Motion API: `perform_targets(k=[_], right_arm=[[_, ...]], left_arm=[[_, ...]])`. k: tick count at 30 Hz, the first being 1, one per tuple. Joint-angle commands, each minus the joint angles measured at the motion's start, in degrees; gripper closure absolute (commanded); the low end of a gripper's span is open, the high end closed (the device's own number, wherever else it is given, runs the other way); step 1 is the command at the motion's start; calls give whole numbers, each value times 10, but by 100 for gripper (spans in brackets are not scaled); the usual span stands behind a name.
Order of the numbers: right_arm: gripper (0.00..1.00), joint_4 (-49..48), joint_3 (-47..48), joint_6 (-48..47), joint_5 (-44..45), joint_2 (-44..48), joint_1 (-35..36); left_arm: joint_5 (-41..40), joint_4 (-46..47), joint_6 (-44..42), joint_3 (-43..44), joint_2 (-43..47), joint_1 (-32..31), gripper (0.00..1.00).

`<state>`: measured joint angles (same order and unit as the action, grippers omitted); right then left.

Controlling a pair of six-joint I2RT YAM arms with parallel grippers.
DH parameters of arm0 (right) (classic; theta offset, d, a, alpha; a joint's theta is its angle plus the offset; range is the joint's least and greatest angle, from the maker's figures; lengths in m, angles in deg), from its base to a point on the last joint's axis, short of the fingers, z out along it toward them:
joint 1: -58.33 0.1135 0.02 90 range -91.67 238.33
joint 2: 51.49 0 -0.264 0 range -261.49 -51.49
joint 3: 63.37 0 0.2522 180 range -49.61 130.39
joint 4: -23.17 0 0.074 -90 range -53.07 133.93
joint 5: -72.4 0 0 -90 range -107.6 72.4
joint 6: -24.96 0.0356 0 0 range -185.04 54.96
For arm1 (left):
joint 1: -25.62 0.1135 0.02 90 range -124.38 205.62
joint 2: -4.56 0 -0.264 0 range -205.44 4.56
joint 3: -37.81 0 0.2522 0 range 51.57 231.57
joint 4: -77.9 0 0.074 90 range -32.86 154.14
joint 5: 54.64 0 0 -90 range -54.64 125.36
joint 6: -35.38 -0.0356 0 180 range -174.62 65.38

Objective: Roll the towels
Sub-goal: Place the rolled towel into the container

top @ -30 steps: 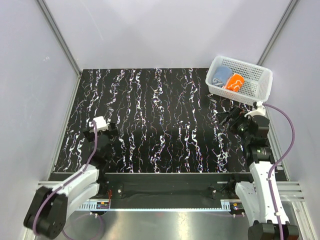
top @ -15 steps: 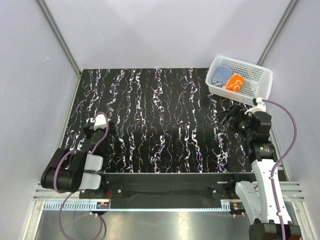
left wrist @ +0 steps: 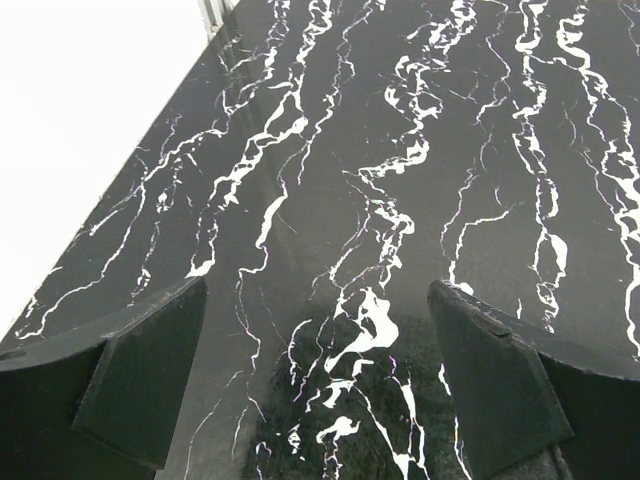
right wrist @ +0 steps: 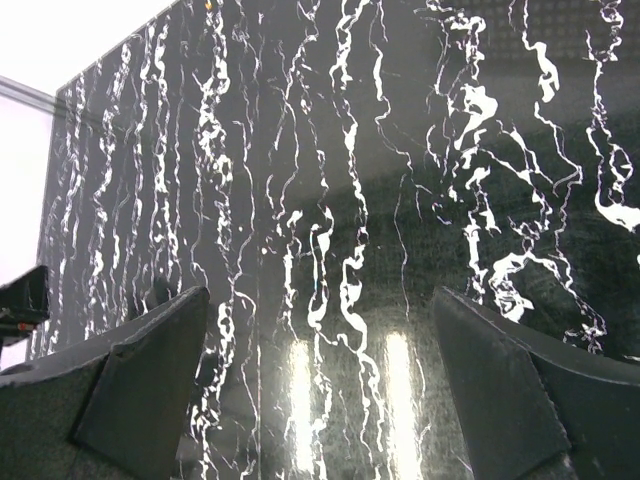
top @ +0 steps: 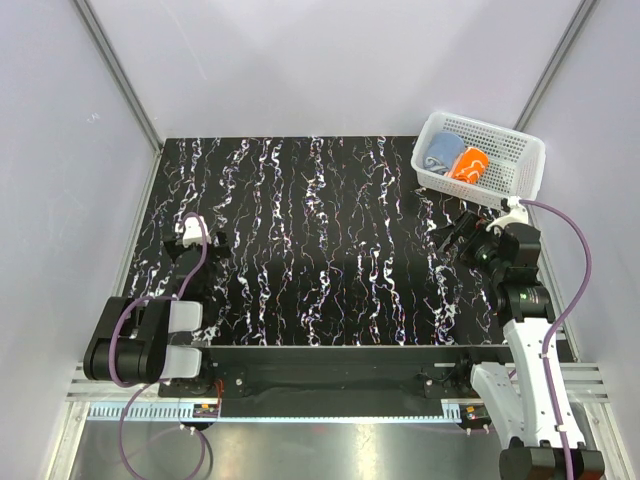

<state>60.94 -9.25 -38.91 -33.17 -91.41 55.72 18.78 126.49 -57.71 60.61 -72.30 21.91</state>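
The orange patterned towel (top: 468,164) and the light blue towel (top: 441,152) lie rolled side by side in the white mesh basket (top: 520,172) at the back right of the table. My left gripper (top: 203,243) is open and empty over the table's left side; its view shows only bare marble tabletop (left wrist: 400,200) between the fingers (left wrist: 150,370). My right gripper (top: 447,240) is open and empty just in front of the basket, pointing left across the table (right wrist: 330,250). Neither wrist view shows a towel.
The black marble-patterned table (top: 320,240) is bounded by grey walls with metal posts at the back corners. The basket stands against the right wall. The left wall (left wrist: 90,120) is close beside my left gripper.
My left arm has shifted and its gripper moved slightly toward the back of the table. My right gripper stayed in front of the basket.
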Motion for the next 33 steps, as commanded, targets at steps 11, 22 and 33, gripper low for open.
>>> perform_targets(k=[11, 22, 33], right_arm=[[0, 6, 59, -102, 74, 6, 17], [0, 54, 133, -179, 308, -40, 123], [0, -79, 134, -320, 677, -113, 374]], left_arm=[[30, 23, 14, 13, 8, 4, 1], [31, 23, 13, 13, 8, 5, 1], [33, 21, 14, 14, 8, 5, 1]])
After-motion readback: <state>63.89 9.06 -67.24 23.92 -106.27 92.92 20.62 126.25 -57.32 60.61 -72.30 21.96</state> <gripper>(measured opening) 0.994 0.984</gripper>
